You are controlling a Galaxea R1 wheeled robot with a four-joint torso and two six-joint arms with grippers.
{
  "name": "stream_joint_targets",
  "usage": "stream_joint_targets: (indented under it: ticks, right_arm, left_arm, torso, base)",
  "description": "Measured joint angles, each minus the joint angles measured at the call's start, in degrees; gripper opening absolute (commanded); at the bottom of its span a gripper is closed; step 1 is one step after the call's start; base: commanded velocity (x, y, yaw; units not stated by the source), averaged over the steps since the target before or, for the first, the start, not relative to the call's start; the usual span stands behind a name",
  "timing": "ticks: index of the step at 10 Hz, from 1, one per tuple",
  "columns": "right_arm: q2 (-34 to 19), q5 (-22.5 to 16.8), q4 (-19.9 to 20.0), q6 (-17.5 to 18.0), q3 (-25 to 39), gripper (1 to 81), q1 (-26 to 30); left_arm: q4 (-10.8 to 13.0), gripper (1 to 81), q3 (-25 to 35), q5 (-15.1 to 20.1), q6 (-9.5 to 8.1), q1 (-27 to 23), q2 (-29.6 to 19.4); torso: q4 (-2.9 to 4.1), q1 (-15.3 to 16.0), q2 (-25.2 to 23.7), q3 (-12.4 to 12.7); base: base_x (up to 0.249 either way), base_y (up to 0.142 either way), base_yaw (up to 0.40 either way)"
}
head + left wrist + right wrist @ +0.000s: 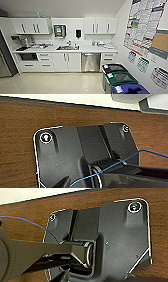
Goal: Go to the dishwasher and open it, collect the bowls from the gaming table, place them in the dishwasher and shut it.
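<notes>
One dishwasher (pixel 90 62), brushed steel front, door closed, finger state unclear on both arms

You could not read the posters (pixel 144 23) on the wall; their print was too small, and the picture's edge cut them off. The blue bin (pixel 130 89) nearest you ran out of the head view at the bottom, and the steel fridge (pixel 5 61) was cropped at the side. The things on the tabletop (pixel 85 48) by the sink (pixel 67 47) were too blurred to name. The dishwasher (pixel 90 62) stood shut, so its inside was hidden. In both wrist views the robot's own dark plate covered much of the brown wood surface (pixel 17 144) behind it.
</notes>
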Motion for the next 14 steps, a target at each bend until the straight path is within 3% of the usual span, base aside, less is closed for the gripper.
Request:
stream_joint_targets:
  ticks: [14]
  right_arm:
    - [0.16,0.05,-0.02,-0.15,-0.02,81.1,0.16]
  left_arm:
    - [0.00,81.1,-0.06,0.04,0.00,0.27,-0.04]
  torso:
    - [0.00,-0.02,0.05,0.00]
  base:
    - [0.145,0.000,0.000]
